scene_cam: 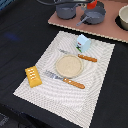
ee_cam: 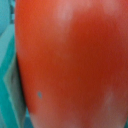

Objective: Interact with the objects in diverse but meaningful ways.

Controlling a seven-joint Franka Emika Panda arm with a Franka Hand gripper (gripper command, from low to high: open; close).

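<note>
In the wrist view a red tomato [ee_cam: 70, 60] fills nearly the whole picture, very close to the camera, and a finger shows at the left edge. In the exterior view a small red-orange shape [scene_cam: 91, 4] sits at the top edge above the grey pots [scene_cam: 65, 10], where the arm reaches in; the gripper itself is cut off there. On the striped mat lie the tan round plate [scene_cam: 68, 65], two pieces of orange-handled cutlery [scene_cam: 74, 83] [scene_cam: 86, 58], the ridged yellow-orange block [scene_cam: 33, 76] and the pale blue-white carton [scene_cam: 83, 43]. The sausage is out of view.
The pots and a grey pan [scene_cam: 94, 18] stand on a pinkish-brown board [scene_cam: 107, 31] at the back. A pale bowl [scene_cam: 123, 17] is at the exterior view's right edge. The striped mat [scene_cam: 45, 95] lies on a black table.
</note>
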